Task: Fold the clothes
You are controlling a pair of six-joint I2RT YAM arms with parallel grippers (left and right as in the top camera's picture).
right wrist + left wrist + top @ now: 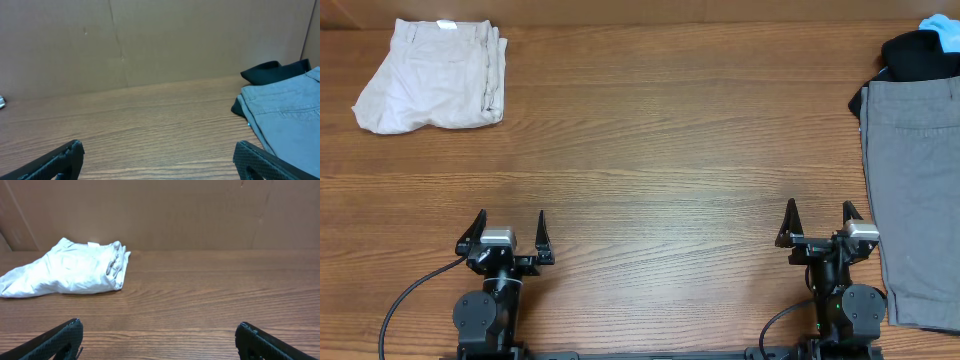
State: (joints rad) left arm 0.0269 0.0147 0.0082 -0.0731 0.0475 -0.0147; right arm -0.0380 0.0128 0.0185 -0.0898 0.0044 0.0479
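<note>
Open tabletop (pixel 650 130) between cream shorts (pixel 430 78), grey shorts (pixel 915 200)

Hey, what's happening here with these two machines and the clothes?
Two robot arms sit at a wooden table, neither handling anything. The left end effector and the right end effector are both open and empty. Grey shorts lie spread flat at the table's right edge, with a black garment at their far end. Cream-beige shorts lie folded at the far left.

Two shorts (pixel 920 190) (pixel 430 80), one shirt (pixel 918 55), two claws (pixel 510 220) (pixel 818 210)
</note>
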